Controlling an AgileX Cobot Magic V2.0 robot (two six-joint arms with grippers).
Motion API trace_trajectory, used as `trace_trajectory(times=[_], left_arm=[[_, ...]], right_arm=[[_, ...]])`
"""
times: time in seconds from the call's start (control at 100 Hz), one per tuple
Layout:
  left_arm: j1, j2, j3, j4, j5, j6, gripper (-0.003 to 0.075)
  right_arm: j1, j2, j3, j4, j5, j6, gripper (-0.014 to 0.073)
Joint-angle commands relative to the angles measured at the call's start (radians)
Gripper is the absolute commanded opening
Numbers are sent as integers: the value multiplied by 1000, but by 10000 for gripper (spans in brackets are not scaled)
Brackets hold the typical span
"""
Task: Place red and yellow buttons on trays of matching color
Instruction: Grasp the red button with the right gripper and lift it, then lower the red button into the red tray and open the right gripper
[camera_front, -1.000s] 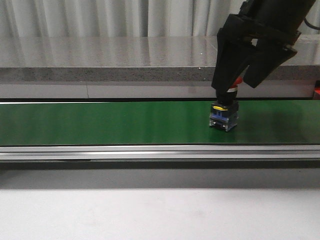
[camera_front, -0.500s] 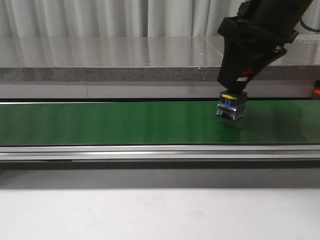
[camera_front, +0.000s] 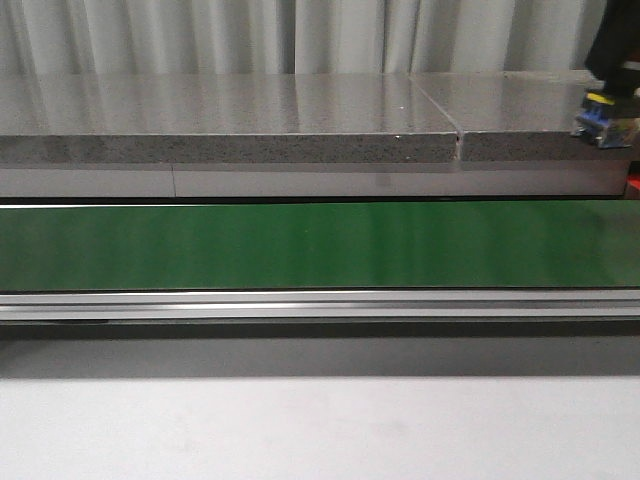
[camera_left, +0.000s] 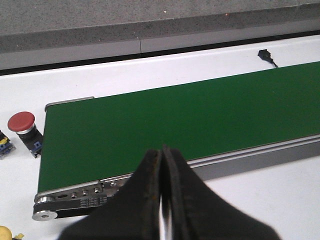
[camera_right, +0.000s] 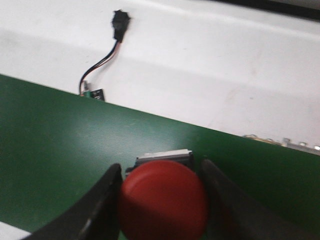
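Right hand (camera_right: 162, 200) grips a red button (camera_right: 163, 202), domed cap over a blue-grey base.

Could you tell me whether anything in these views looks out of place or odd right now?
Nothing looks damaged or spilled. The right end effector is shut on a red button above the green belt. The left end effector is shut and empty. Another red button stands upright off the belt's end.
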Motion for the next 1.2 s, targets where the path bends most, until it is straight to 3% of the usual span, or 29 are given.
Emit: trace_trajectory(times=[0.0,0.48,0.88,1.19], left_arm=[[-7,7,-28,-12,-67,-3,-21],[-7,7,-28,-12,-67,-3,-21],[-7,7,-28,-12,-67,-3,-21],[-7,7,-28,-12,-67,-3,-21]], right_arm=[[-60,-51,-31,23,-31,18,71],[-265,-51,-31,23,-33,23,71],[-452,-19,-31,6,-75,132,71],[-490,109,-31,6,-116,162,71]])
